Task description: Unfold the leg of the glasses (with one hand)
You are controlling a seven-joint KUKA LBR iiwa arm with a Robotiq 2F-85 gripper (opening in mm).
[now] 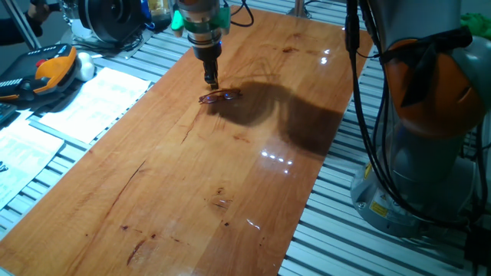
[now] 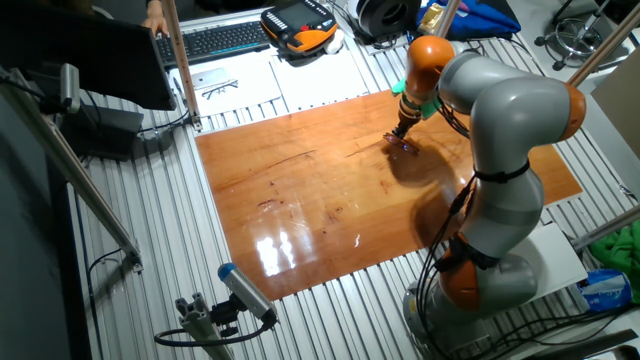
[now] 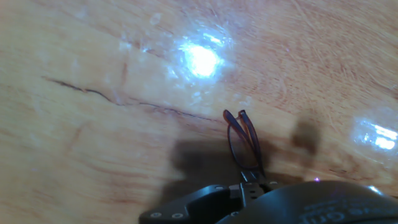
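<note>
One pair of glasses is held by the end effector; the fingers are shut.

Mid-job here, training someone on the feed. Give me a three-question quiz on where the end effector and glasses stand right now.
1. True or false: the end effector is directly above the glasses.
2. What are the glasses held above: A) white paper, B) wooden tabletop, C) metal slats?
3. In the hand view, where do the two legs' tips point?

Key: 1. True. 2. B. 3. Up the picture, away from the end effector, lying close together.
</note>
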